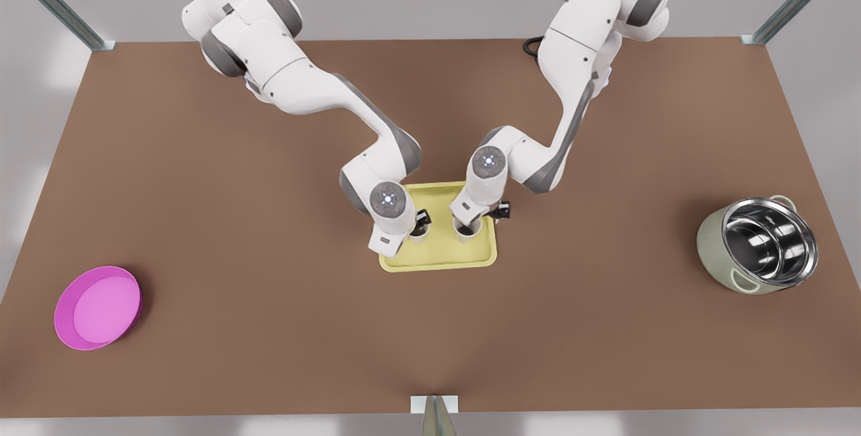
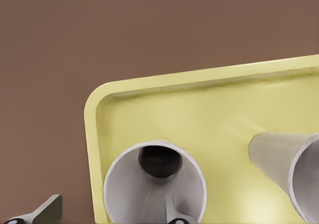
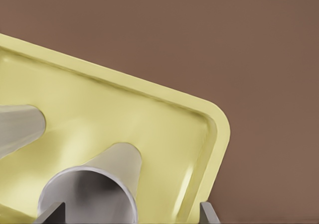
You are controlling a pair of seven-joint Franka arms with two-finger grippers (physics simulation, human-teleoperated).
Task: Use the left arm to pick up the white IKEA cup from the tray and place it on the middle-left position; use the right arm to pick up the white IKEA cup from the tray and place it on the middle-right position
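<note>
While both arms stand low over the tray [image 1: 437, 262], you have each gripper straddling the wall of its own cup, neither yet closed. Start on the front view's left: the left gripper [image 1: 418, 222] has its jaws parted, one finger [image 2: 175, 215] down inside the left cup [image 2: 154, 189] and the other finger [image 2: 46, 210] outside it, so close gently on that wall. Move across to the right gripper [image 1: 479, 219]: its jaws also stand apart, the right cup [image 3: 92, 194] rising between the fingers [image 3: 50, 215]. I judge you should squeeze squarely, then lift straight up before carrying each cup outward to bare table [image 1: 269, 355], clear of its neighbour.
</note>
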